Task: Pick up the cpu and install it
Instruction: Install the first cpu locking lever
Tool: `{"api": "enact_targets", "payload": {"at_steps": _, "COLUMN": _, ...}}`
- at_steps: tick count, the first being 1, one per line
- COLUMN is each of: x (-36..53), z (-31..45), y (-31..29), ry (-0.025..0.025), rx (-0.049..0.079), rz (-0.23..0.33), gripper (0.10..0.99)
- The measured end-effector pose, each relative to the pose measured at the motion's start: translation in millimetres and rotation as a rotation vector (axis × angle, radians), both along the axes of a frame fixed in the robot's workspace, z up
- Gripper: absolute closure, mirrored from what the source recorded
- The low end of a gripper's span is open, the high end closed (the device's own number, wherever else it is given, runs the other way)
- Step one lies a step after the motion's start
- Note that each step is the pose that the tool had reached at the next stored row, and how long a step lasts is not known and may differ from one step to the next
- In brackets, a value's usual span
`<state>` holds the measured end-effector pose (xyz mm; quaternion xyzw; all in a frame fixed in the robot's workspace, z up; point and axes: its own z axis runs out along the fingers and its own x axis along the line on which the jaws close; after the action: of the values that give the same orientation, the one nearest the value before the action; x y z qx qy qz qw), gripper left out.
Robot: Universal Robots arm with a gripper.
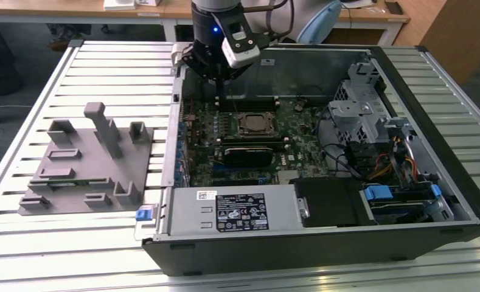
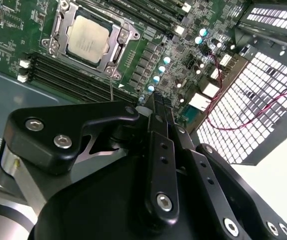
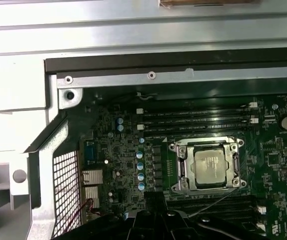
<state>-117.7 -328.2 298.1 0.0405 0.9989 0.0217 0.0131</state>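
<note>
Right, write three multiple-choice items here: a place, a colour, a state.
1. Relative to the case, the grey fixture lies: A inside it; B on the table at the exterior view's left of it; C on top of it.
2. The top of the cpu is: A green; B black; C silvery.
3. The cpu is: A lifted in the air; B flat in its socket; C propped on edge.
B, it rests on the table beside the case; C, pale metal in both wrist views; B, the socket frame surrounds it.
</note>
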Motion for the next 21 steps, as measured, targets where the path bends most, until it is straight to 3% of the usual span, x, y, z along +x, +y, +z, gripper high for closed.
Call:
{"api": "enact_targets", "payload": {"at_steps": 9, "x": 0.0, "z": -9.6, "y": 4.0, "ry": -0.0001, "rx": 0.000, "rz": 0.000, "gripper": 0.980}}
{"api": "enact_targets", "payload": {"at_steps": 21, "x": 0.0, "z": -14.0, "y": 5.8, "ry": -0.0001, "rx": 0.000, "rz": 0.000, "gripper": 0.980}}
